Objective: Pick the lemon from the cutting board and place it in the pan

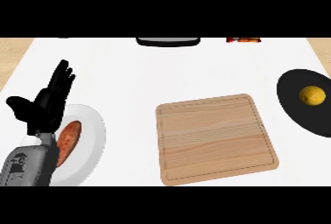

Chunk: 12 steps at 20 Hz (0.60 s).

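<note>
The yellow lemon [313,95] lies inside the black pan [292,94] at the right edge of the head view. A bare wooden cutting board [214,138] occupies the middle of the counter, with nothing on it. My left hand [45,103] stands open at the left, fingers straight and pointing up, above the white plate. It touches neither the lemon nor the board. No part of my right hand or forearm shows.
A white plate [90,135] with an orange-red food item [68,138] sits at the left, partly behind my left forearm. A dark object [167,41] and a red-orange packet [244,40] lie at the counter's far edge.
</note>
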Available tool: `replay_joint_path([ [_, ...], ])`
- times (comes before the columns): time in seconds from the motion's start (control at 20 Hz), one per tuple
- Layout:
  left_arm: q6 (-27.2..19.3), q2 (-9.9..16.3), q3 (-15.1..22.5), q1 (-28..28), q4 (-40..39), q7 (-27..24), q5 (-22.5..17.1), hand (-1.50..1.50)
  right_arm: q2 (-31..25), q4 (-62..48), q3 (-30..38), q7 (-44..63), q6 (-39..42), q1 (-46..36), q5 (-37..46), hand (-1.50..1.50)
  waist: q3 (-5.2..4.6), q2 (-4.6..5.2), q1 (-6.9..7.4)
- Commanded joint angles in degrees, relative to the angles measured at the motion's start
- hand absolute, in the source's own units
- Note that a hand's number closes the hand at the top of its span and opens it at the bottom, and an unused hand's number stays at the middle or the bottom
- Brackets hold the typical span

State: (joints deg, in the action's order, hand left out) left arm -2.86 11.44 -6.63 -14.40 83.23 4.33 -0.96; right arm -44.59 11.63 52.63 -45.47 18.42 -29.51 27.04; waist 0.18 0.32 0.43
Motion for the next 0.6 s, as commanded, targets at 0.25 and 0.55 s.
replay_joint_path([
  [0.25, -0.46, -0.78, 0.54, 2.33, 2.29, 0.64, 0.52, 0.00, -6.35, 3.52, 0.55, -7.65, 17.11, 12.67, -5.73, -1.50, -0.17, -0.52, -1.21],
  [0.55, -0.54, -0.92, 0.49, 3.86, 3.55, 0.52, 0.60, 0.00, -4.87, 8.22, -0.20, -8.59, 20.60, 20.71, -8.91, -1.50, -0.28, -0.77, -1.79],
])
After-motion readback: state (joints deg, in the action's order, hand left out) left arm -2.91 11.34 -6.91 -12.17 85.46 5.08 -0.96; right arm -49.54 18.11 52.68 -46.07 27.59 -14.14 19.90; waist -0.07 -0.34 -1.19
